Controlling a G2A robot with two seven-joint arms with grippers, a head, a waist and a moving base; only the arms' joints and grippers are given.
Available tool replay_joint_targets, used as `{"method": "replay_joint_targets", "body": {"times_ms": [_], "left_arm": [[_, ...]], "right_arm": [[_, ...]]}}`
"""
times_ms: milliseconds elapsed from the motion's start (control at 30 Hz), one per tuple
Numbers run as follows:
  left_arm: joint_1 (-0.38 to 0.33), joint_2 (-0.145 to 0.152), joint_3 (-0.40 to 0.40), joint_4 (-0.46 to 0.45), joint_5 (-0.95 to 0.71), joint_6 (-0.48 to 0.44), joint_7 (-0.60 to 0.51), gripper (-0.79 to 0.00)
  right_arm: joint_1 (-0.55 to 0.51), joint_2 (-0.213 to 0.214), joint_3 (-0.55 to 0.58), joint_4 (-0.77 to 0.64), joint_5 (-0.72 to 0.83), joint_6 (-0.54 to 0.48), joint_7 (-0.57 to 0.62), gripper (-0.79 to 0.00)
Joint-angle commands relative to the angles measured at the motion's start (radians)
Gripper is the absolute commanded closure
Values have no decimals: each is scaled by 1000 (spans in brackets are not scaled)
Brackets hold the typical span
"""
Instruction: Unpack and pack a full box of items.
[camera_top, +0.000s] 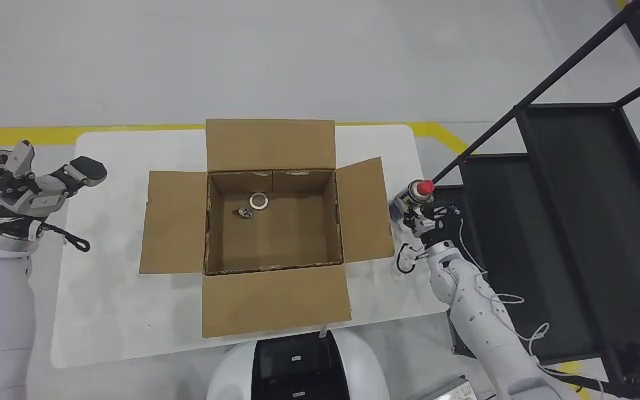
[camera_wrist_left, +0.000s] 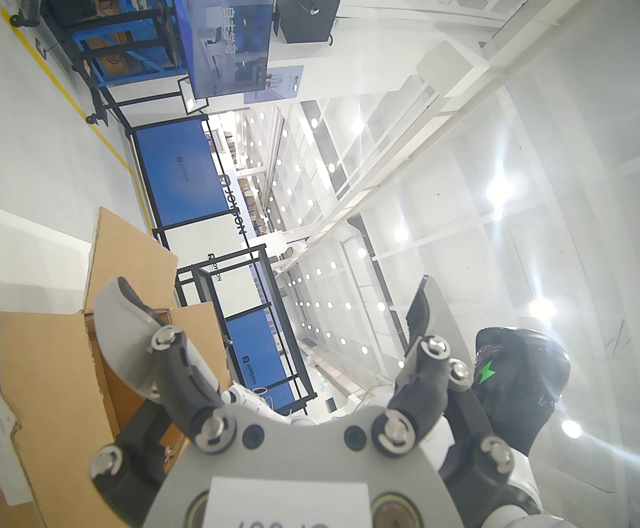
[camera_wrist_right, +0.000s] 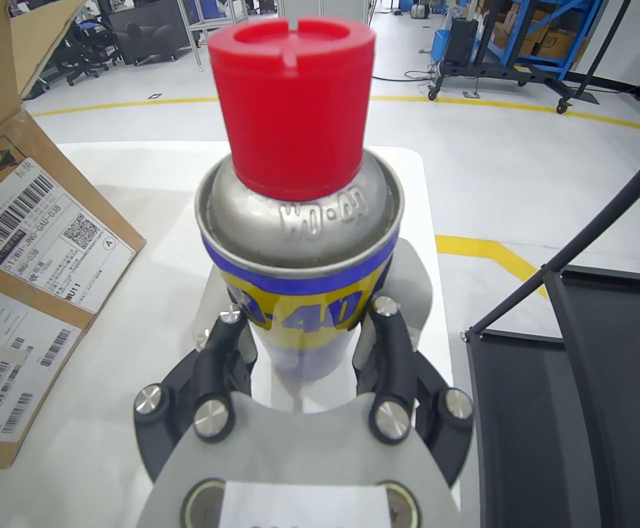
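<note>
An open cardboard box (camera_top: 272, 262) stands in the middle of the white table (camera_top: 110, 300), all flaps folded out. Inside lie a roll of tape (camera_top: 259, 201) and a small dark item (camera_top: 244, 212) near the far wall. My right gripper (camera_wrist_right: 305, 320) is shut on a spray can (camera_wrist_right: 300, 240) with a red cap (camera_top: 426, 187), held upright over the table's right edge, beside the box's right flap (camera_top: 365, 210). My left gripper (camera_wrist_left: 270, 310) is open and holds nothing; it is raised off the table's left end (camera_top: 85, 172), tilted upward with the box (camera_wrist_left: 55, 370) beside it.
A black metal rack (camera_top: 560, 230) with dark shelves stands right of the table, close to the right arm. Yellow floor tape (camera_top: 100, 132) runs behind the table. The box's labelled side (camera_wrist_right: 45, 280) is near the can.
</note>
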Motion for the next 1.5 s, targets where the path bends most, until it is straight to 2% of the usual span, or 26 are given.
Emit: {"method": "replay_joint_targets", "body": {"times_ms": [0, 133, 267, 467, 633, 800, 967, 1233, 1367, 1400, 1433, 1467], "left_arm": [[0, 0, 0, 0, 0, 0, 0, -785], [0, 0, 0, 0, 0, 0, 0, -785], [0, 0, 0, 0, 0, 0, 0, -785], [0, 0, 0, 0, 0, 0, 0, -785], [0, 0, 0, 0, 0, 0, 0, -785], [0, 0, 0, 0, 0, 0, 0, -785], [0, 0, 0, 0, 0, 0, 0, -785], [0, 0, 0, 0, 0, 0, 0, -785], [0, 0, 0, 0, 0, 0, 0, -785], [0, 0, 0, 0, 0, 0, 0, -785], [0, 0, 0, 0, 0, 0, 0, -785], [0, 0, 0, 0, 0, 0, 0, -785]], "right_arm": [[-13, 1, 7, -17, -3, 4, -33, 0], [-81, 15, 59, -134, -26, 19, -109, 0], [-191, 37, 148, -362, -92, 44, -117, 0], [-331, 59, 246, -782, -214, 37, 16, 0], [-327, 64, 209, -969, -277, -40, 183, 0], [-222, 57, 65, -990, -337, -97, 347, 0], [-110, 42, -112, -964, -461, -115, 519, 0], [50, 4, -342, -835, -660, -35, 762, 0], [109, -17, -427, -761, -731, 3, 837, 0], [121, -23, -444, -736, -739, 10, 854, -22], [136, -28, -460, -714, -752, 19, 874, -80], [149, -34, -478, -689, -763, 25, 890, -203]]}}
